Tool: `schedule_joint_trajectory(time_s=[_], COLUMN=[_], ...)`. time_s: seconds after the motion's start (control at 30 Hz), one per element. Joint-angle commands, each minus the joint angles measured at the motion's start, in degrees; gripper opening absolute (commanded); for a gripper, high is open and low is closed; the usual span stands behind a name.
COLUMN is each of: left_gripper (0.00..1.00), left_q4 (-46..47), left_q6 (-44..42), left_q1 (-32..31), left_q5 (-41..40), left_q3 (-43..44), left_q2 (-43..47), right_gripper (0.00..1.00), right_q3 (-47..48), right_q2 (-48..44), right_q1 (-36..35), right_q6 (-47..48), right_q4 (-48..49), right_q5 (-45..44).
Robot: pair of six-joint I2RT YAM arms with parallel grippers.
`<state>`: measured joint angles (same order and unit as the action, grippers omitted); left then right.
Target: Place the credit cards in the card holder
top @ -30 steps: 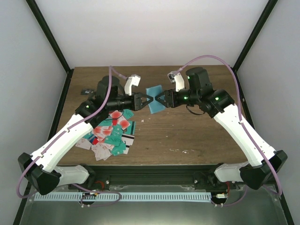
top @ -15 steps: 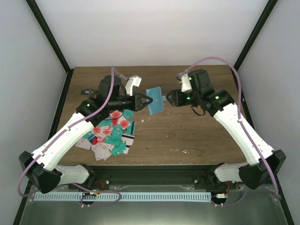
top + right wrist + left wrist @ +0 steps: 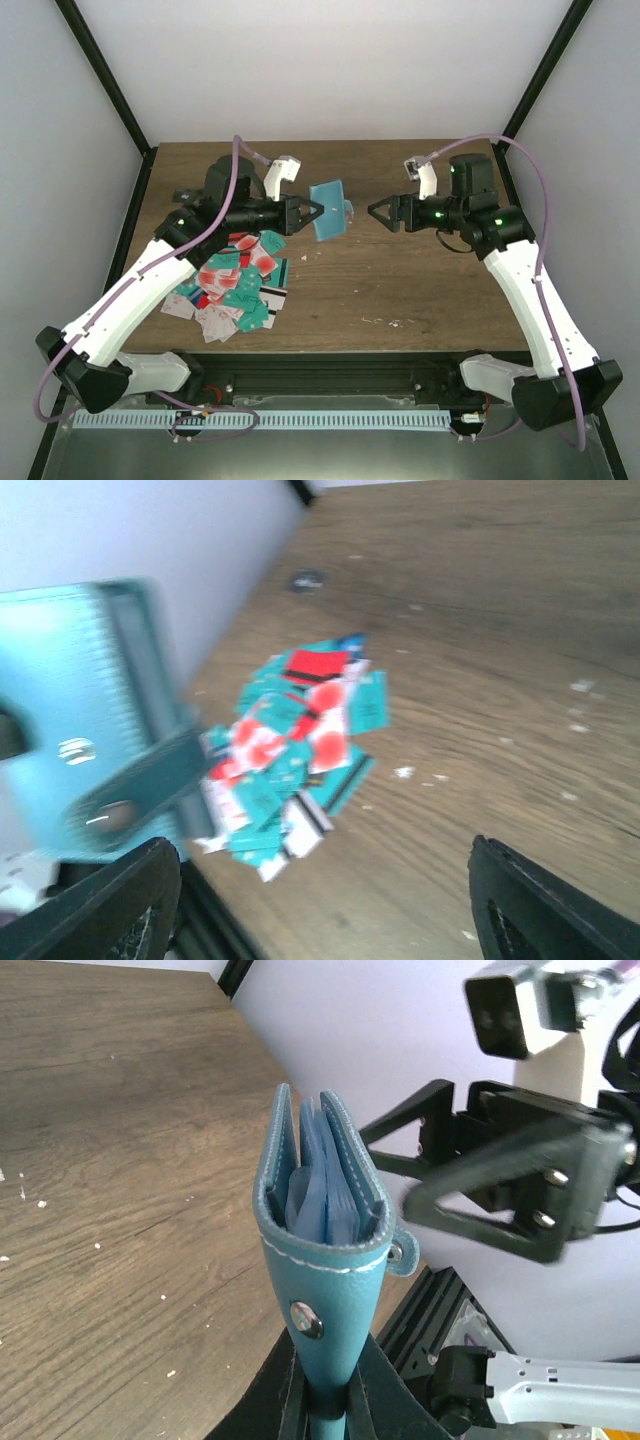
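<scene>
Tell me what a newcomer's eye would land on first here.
A teal card holder is held up in the air over the middle of the table, pinched at one end by the left arm's fingers. Facing it from the right, the right arm's fingers stand wide open, clear of it. On the table's near left lies a jumbled heap of red, teal and white credit cards.

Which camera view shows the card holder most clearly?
The left wrist view: the card holder is close and sharp, edge-on, its inner pockets visible, clamped in the left gripper. The top external view shows it small. The right wrist view shows it blurred, at the left edge.
</scene>
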<state>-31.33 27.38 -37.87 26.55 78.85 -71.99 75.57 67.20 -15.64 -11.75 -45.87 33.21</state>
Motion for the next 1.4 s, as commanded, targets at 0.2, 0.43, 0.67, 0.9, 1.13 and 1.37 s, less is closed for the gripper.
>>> schedule_joint_trajectory(time_s=[0.2, 0.43, 0.67, 0.9, 1.13, 1.37], left_gripper=[0.04, 0.04, 0.04, 0.04, 0.04, 0.04], left_q4=[-0.6, -0.2, 0.1, 0.1, 0.4, 1.5], left_q6=[-0.3, 0.2, 0.5, 0.6, 0.6, 0.8], left_q1=[0.2, 0.2, 0.2, 0.2, 0.2, 0.2], left_q5=[0.8, 1.0, 1.4, 1.8, 2.1, 3.1], left_q3=[3.6, 3.7, 3.4, 3.2, 3.2, 1.9], left_q2=[-2.1, -2.6, -2.6, -2.8, -3.1, -3.8], right_gripper=[0.83, 0.81, 0.61, 0.38, 0.19, 0.01], right_q3=[-1.7, 0.8, 0.8, 1.4, 1.0, -1.2], right_q2=[-1.4, 1.3, 1.7, 2.4, 2.6, 2.2], right_q1=[-1.2, -6.6, -7.3, -7.4, -7.5, -7.5], right_q6=[1.3, 0.9, -2.2, -2.7, -2.3, -2.6], right_q4=[6.1, 5.8, 8.0, 8.9, 8.7, 9.1], right_q5=[21.0, 16.1, 8.7, 7.6, 7.6, 8.4])
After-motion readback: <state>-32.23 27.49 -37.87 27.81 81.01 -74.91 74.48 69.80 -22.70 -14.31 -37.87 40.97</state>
